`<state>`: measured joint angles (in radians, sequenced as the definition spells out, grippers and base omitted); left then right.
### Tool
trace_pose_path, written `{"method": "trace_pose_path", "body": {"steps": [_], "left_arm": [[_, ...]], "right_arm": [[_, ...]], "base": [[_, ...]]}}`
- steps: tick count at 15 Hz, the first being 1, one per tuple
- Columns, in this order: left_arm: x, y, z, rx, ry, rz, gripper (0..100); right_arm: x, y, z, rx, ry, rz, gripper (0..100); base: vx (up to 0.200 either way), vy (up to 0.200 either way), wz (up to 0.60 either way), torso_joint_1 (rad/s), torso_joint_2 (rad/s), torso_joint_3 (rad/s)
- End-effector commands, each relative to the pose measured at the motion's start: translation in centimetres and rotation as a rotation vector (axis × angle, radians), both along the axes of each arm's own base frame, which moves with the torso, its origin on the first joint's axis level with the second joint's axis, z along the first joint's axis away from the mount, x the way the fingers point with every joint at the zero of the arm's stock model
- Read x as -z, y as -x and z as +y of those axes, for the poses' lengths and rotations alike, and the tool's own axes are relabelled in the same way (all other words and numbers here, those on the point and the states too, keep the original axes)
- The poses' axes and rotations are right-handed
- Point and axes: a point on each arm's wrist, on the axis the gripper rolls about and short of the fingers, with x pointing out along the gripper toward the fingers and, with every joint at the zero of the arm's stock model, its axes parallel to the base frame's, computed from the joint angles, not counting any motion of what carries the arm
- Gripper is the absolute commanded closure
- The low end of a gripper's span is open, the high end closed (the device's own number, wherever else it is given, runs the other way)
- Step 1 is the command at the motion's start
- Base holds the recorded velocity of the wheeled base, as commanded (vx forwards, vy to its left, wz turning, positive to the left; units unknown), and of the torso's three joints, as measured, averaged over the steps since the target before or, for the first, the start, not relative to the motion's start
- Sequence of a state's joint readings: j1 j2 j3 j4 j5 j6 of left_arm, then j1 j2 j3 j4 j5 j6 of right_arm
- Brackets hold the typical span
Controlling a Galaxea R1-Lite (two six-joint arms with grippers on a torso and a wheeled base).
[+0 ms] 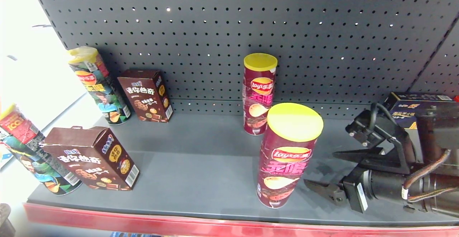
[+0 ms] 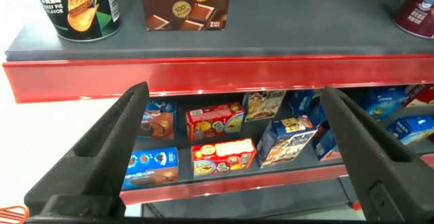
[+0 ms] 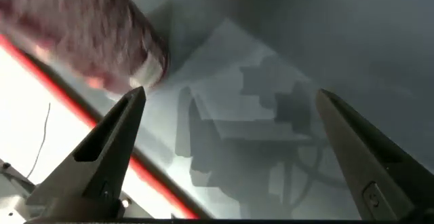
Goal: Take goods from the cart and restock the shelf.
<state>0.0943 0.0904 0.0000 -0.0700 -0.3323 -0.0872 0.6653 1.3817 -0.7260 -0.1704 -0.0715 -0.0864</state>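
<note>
Two maroon chip cans with yellow lids stand upright on the grey shelf [image 1: 200, 165]: one at the back [image 1: 259, 97], one near the front edge [image 1: 287, 158]. My right gripper [image 1: 319, 168] lies low over the shelf just right of the front can, open, with nothing between its fingers. In the right wrist view the front can [image 3: 88, 34] is a blur beside one finger, outside the open right gripper [image 3: 230, 94]. My left gripper [image 2: 234, 91] is open and empty, in front of and below the shelf's red front edge [image 2: 203, 75].
Two brown cookie boxes [image 1: 146, 95] [image 1: 94, 158] and two dark chip cans [image 1: 98, 84] [image 1: 30, 151] stand at the shelf's left. A dark blue box [image 1: 416, 108] sits at the back right. Bare shelf lies between the groups. A lower shelf holds several small boxes [image 2: 217, 142].
</note>
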Motion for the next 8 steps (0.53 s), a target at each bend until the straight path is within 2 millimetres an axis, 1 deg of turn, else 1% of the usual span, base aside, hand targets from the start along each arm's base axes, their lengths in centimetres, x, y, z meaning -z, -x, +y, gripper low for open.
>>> {"method": "trace_pose_path", "body": {"steps": [1,6,8], "left_arm": [[0.0,0.0,0.0,-0.002,0.002,0.003,0],[0.0,0.0,0.0,-0.002,0.004,0.005,0],[0.0,0.0,0.0,0.0,0.004,0.005,0]], "right_arm": [[0.4,-0.9,1.2,-0.01,0.018,0.016,0],[0.5,-1.5,3.0,-0.043,0.027,0.021,0],[0.4,-1.5,2.9,-0.028,0.031,0.013,0]], "base": [[0.0,0.0,0.0,0.0,0.0,0.0],[0.0,0.0,0.0,0.0,0.0,0.0],[0.0,0.0,0.0,0.0,0.0,0.0]]}}
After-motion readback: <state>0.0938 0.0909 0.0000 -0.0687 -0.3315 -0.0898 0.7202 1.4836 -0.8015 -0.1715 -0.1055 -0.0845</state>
